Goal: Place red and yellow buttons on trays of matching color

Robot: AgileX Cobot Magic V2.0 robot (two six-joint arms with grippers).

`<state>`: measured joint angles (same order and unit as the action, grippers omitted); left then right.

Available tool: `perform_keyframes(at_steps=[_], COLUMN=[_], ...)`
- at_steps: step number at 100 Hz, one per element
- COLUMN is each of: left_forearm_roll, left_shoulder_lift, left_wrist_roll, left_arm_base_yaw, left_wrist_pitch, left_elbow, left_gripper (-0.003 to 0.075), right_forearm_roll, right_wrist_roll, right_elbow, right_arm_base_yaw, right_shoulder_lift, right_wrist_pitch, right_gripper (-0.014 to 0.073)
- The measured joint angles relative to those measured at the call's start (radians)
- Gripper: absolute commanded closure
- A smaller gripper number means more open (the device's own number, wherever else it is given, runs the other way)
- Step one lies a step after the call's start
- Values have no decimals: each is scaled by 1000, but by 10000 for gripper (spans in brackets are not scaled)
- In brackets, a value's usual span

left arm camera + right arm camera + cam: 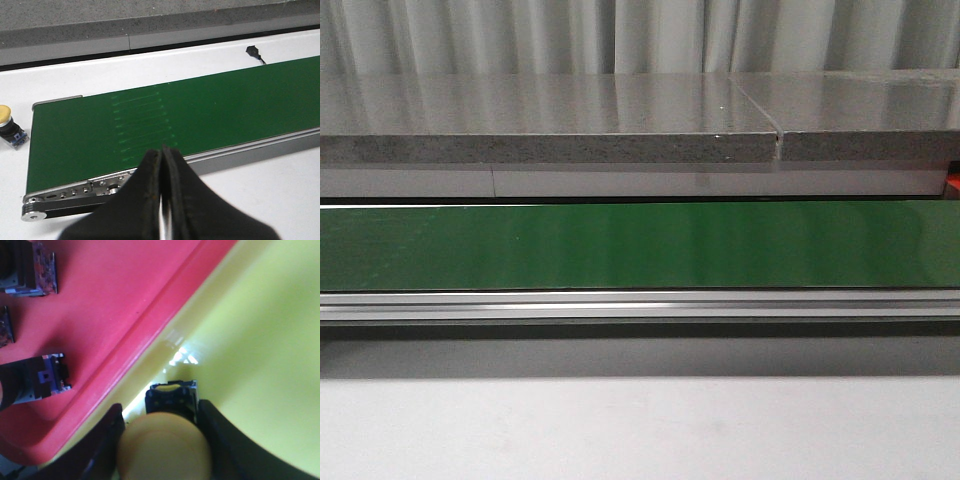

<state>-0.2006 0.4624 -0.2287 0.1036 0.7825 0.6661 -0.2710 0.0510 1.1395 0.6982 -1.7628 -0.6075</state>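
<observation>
Yellow button sits between my right claw's fingers, cap toward the wrist camera, base down in the yellow tray beside the red tray — pinched on both sides. From my left wrist, my left claw hangs pressed together over the green belt, another yellow button standing off the belt's end. Front view shows only the belt — neither arm.

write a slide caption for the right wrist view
Right gripper holds a yellow button over the yellow tray, beside the red tray.
</observation>
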Motion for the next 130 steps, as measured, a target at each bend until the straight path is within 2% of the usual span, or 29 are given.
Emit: perform_keyframes(at_steps=[8,18,25,57,89,94,101,125,130], left_forearm_roll=[0,0,0,0,0,0,0,0,0], left_shoulder_lift=[0,0,0,0,0,0,0,0,0], left_wrist_roll=[0,0,0,0,0,0,0,0,0], left_arm_base_yaw=[0,0,0,0,0,0,0,0,0], left_wrist_pitch=[0,0,0,0,0,0,0,0,0], left_elbow=[0,0,0,0,0,0,0,0,0], left_gripper=[741,741,741,741,741,741,741,741,741], right_forearm_roll=[0,2,0,6,64,71,76,80,80], right_wrist_roll=[1,1,2,2,2,2,0,-61,-65], right_elbow=[0,0,0,-4,-40,-39,-39,-39,-39], right_arm_base_yaw=[-17,-38,-48,-57,-64,-70,-91,-227,-259], right_shoulder_lift=[-20,-22,-22,5,209,249,307,483,509], right_wrist_pitch=[16,33,34,39,30,19,7,-37,-48], right_gripper=[335,162,95,92,94,111,183,662,655])
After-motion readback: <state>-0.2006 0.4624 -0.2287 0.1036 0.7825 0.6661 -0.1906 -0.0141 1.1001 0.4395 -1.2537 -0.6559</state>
